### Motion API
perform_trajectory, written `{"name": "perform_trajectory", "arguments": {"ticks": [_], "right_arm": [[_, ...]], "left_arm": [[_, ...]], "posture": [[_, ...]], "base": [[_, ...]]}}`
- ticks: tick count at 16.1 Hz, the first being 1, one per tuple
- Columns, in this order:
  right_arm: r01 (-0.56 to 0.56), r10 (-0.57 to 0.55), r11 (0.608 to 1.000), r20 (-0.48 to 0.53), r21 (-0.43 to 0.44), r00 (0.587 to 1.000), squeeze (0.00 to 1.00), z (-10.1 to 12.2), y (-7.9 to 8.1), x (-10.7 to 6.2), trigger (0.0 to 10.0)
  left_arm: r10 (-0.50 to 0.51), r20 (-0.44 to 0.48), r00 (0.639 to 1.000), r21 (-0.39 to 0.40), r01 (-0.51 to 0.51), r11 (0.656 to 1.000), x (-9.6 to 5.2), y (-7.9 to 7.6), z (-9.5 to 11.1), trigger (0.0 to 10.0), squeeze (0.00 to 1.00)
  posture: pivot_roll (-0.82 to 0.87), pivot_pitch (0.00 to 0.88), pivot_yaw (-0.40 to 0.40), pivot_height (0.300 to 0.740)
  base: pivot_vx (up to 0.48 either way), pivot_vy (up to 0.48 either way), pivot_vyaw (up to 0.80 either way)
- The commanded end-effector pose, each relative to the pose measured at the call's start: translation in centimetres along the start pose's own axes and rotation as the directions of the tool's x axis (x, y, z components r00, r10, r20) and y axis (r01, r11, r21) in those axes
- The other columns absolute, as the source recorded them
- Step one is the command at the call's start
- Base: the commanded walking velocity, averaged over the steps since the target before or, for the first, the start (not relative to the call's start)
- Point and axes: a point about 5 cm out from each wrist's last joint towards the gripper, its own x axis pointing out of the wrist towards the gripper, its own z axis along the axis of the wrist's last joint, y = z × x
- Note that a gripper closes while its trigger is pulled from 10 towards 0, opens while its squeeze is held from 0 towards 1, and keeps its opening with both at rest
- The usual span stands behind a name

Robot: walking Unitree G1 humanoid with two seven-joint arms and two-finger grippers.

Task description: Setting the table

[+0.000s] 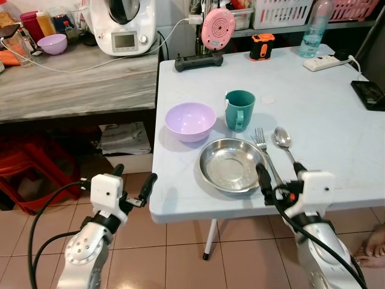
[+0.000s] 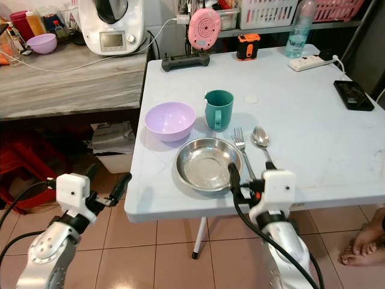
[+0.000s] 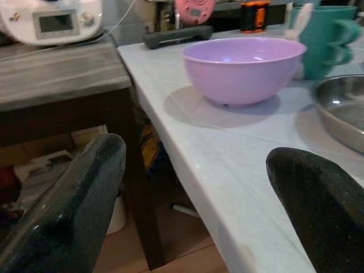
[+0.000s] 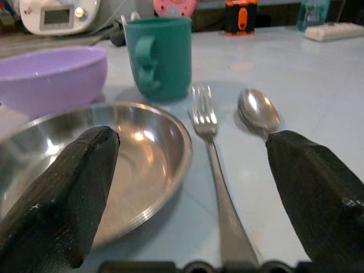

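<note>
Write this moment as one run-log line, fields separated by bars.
right gripper open over fork handle | left gripper open, off table edge | plate, bowl, cup, spoon placed

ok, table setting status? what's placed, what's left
Looks mostly done: a round steel plate sits at the white table's near edge, with a metal fork and metal spoon to its right, a lilac plastic bowl and teal mug behind it. In hand: nothing. The right gripper is open around the fork's handle; the left gripper is open off the table edge. Left: possibly straightening the fork.

White table (image 1: 337,132) carries bowl (image 1: 190,120), mug (image 1: 239,109), steel plate (image 1: 231,164), fork (image 1: 262,144), spoon (image 1: 283,139) (side by side).
</note>
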Motion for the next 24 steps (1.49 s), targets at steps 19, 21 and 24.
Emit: {"name": "perform_trajectory", "arguments": {"ticks": [19, 21, 24], "right_arm": [[-0.181, 0.214, 0.964, -0.167, 0.196, 0.962, 0.00, 0.0, -0.4, 2.1, 10.0], [-0.167, 0.211, 0.959, -0.182, 0.227, 0.960, 0.00, 0.0, -0.4, 2.3, 10.0], [-0.142, 0.187, 0.965, -0.205, 0.219, 0.961, 0.00, -0.2, -0.6, 2.7, 10.0]], "left_arm": [[-0.275, 0.012, 0.962, 0.031, 0.274, 0.961, -1.9, 0.0, 0.7, 10.0, 0.00], [-0.277, 0.014, 0.961, 0.031, 0.276, 0.961, -1.8, 0.0, 0.7, 10.0, 0.00], [-0.276, 0.018, 0.961, 0.030, 0.275, 0.961, -1.7, -0.1, 0.6, 10.0, 0.00]], "posture": [[-0.12, 0.082, 0.057, 0.740], [-0.12, 0.081, 0.059, 0.740], [-0.12, 0.079, 0.060, 0.740]], "base": [[0.000, 0.000, 0.00], [0.000, 0.000, 0.00], [0.000, 0.000, 0.00]]}}
